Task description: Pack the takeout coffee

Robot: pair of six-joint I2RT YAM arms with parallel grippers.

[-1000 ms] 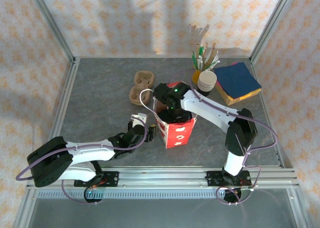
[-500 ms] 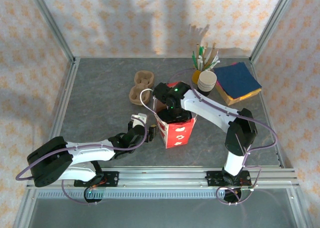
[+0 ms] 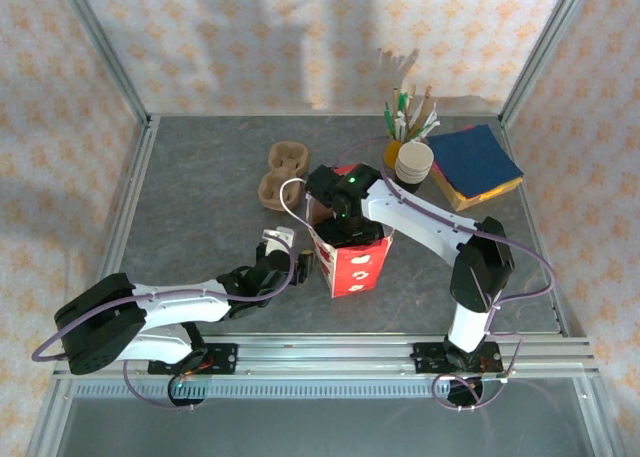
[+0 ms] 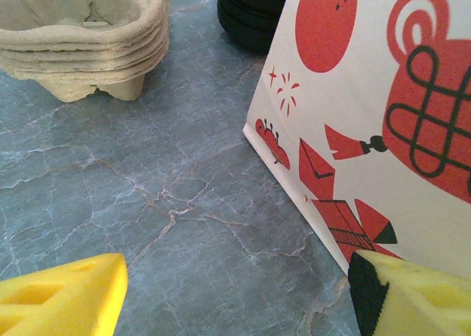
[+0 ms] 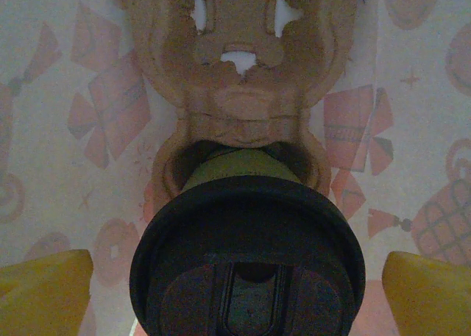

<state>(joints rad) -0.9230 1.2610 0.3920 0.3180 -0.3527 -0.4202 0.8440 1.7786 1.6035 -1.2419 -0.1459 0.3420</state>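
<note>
In the right wrist view, the takeout coffee (image 5: 246,255), a green-walled cup with a round black lid, sits upright in one pocket of a brown pulp carrier (image 5: 243,71) at the bottom of the red-and-white paper bag (image 3: 358,267). My right gripper (image 5: 239,299) reaches down into the bag's mouth (image 3: 340,212). It is open, with its yellow fingers (image 5: 44,292) standing off both sides of the lid. My left gripper (image 4: 235,306) is open low over the table, just left of the bag's wall (image 4: 383,93), holding nothing.
A stack of pulp carriers (image 3: 284,173) lies left of the bag, and a stack of black lids (image 4: 250,12) stands behind the bag's corner. At the back right are lidless cups (image 3: 413,162), a holder of stirrers (image 3: 408,122) and blue napkins (image 3: 474,163).
</note>
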